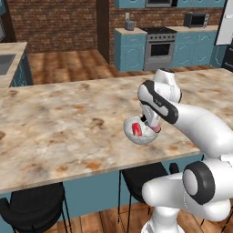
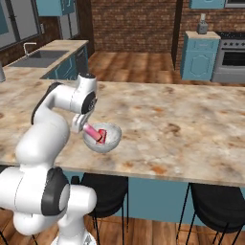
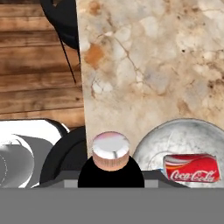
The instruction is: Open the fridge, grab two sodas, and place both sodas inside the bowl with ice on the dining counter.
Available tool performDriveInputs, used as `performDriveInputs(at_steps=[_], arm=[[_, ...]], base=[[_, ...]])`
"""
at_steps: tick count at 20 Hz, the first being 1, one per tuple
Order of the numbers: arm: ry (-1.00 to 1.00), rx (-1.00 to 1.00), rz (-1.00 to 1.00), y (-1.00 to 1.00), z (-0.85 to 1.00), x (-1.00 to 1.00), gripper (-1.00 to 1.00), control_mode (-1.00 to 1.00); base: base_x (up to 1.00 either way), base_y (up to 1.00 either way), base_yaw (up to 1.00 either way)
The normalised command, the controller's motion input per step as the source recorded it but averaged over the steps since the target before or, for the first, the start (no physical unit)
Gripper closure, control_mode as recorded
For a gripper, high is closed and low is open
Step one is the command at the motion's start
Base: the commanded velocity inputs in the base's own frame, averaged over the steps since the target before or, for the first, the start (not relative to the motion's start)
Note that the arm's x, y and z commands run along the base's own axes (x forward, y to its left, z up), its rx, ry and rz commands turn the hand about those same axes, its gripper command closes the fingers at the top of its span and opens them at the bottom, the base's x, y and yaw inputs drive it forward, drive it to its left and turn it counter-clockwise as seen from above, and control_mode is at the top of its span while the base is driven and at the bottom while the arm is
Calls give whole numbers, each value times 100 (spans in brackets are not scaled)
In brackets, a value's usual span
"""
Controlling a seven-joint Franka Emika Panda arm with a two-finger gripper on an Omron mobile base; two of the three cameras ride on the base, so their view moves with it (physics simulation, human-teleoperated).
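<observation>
So from where I'm standing, closest to me are the black stools tucked under the near edge of the dining counter, and the white arm reaches up over that edge. Its gripper is clamped shut on the slim pink bottle, which is tilted, its lower end still outside the bowl. The hand camera looks right along the bottle, so you get its pale cap and dark neck up close. The bowl sits near the counter's front edge, and the red can is already lying on its side in there. Further out it's just more blotchy beige stone, then wood floor, and way at the back a steel oven between teal cabinets against a brick wall.
</observation>
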Motion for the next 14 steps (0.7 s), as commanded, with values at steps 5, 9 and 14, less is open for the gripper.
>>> performDriveInputs(at_steps=[5,9,14], arm=[[0,0,5,0,-27,14,100,-100],[0,0,5,0,-13,42,100,-100],[0,0,4,0,-16,35,100,-100]], base=[[0,0,0],[0,0,0],[0,0,0]])
